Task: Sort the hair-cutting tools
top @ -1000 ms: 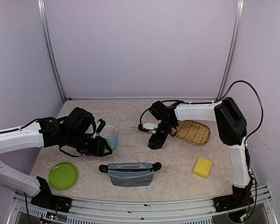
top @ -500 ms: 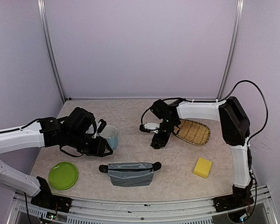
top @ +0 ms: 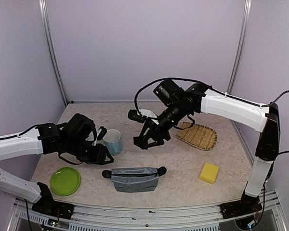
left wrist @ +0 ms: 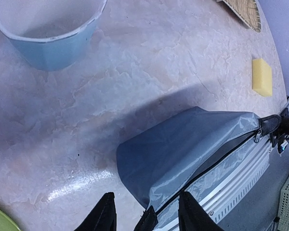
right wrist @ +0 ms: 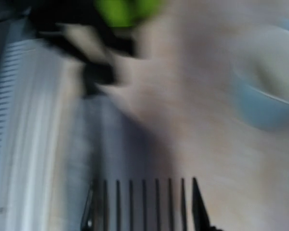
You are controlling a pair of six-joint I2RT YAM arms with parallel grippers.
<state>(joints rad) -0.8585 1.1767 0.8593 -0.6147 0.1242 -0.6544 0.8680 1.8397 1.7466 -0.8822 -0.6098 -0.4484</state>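
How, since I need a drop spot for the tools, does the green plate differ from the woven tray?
The green plate is round, smooth and bright green; the woven tray is oval, ribbed and tan. The plate lies at the front left, the tray farther back on the right. Both are shallow, lie flat on the table and hold nothing visible.

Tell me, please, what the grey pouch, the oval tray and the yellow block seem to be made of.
Grey pouch: thin coated fabric or plastic sheet, slightly glossy; it creases and shines.
Oval tray: woven tan strips, probably bamboo or wicker, matte.
Yellow block: probably foam sponge, matte, with soft edges.
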